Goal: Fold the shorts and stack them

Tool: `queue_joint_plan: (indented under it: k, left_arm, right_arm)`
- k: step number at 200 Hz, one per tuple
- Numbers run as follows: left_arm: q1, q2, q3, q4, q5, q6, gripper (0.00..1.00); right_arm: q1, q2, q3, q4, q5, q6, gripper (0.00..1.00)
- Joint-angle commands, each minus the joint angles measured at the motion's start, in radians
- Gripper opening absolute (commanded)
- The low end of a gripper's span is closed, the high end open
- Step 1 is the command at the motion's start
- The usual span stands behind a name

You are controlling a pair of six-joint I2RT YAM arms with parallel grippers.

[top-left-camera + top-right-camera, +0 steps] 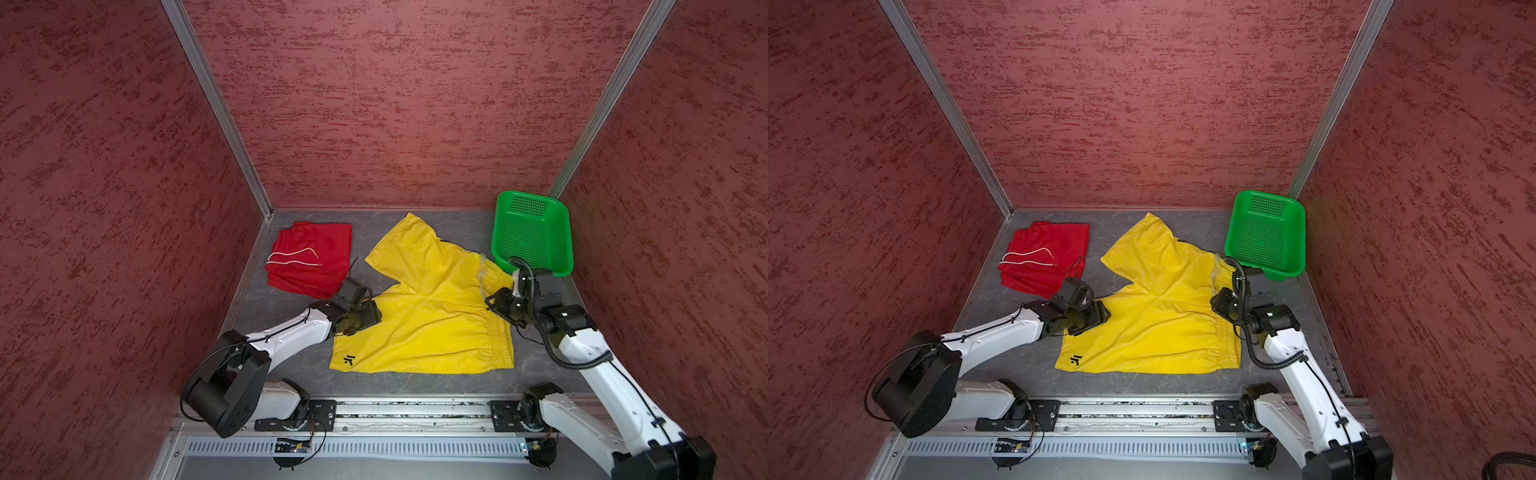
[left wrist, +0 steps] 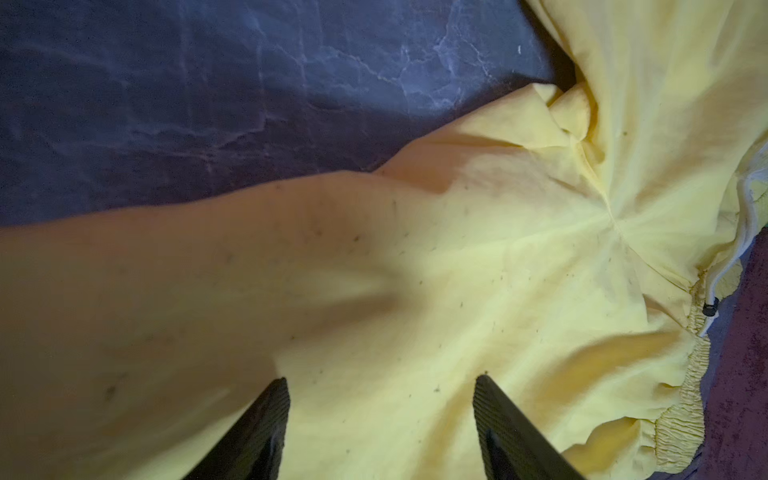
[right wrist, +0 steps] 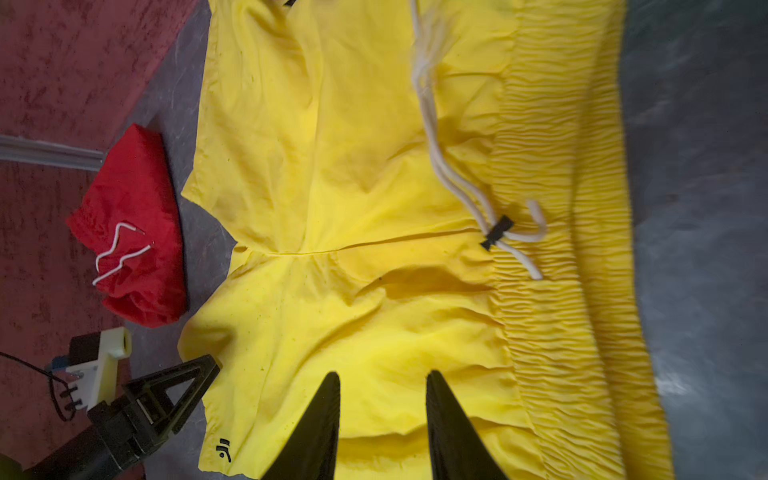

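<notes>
At the lower centre of both top views, the yellow shorts (image 1: 432, 324) lie spread open on the grey table (image 1: 415, 384). One leg points toward the upper centre. The other leg points toward the lower left, where the small dark logo (image 1: 349, 360) is printed. The elastic waistband (image 1: 500, 340) runs down the right edge of the cloth.

My left gripper (image 1: 361, 318) is at the left edge of the yellow shorts, at the hem of the lower leg. In the left wrist view, my left fingers (image 2: 266, 424) stand wide apart. Only flat yellow cloth shows between them, and nothing is clamped.

My right gripper (image 1: 494, 305) is at the right edge of the yellow shorts, over the waistband end. In the right wrist view, my right fingers (image 3: 320, 424) are apart with a narrower gap. The cloth lies under them and is not pinched. The tips do not touch it.

The red shorts (image 1: 311, 257) lie folded at the upper left of the table, apart from the yellow pair, with the white drawstring (image 1: 295, 257) on top. The green basket (image 1: 530, 205) sits at the upper right of the table, just beside the yellow shorts.
</notes>
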Motion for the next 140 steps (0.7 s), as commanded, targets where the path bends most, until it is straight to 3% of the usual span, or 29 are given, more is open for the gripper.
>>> queue_joint_plan:
  k: [1,23,40,83,140]
  left_arm:
    - [0.012,-0.026,-0.007,0.019,0.010,-0.011,0.72]
    - [0.044,-0.049,-0.017,0.009,0.020,-0.011,0.71]
    - [0.093,-0.084,-0.031,0.004,0.045,-0.004,0.71]
    - [0.217,-0.180,-0.037,-0.061,0.067,0.056,0.70]
    - [0.317,-0.228,-0.051,-0.085,0.119,0.097,0.70]
  right_arm:
    - [0.095,0.089,-0.046,0.209,-0.017,0.078,0.37]
    - [0.121,0.185,-0.117,0.354,-0.060,0.114,0.38]
    - [0.120,0.235,-0.170,0.357,-0.024,0.134,0.39]
    - [0.103,0.246,-0.227,0.180,0.139,0.168,0.42]
    - [0.083,0.113,-0.182,-0.123,0.335,0.195,0.47]
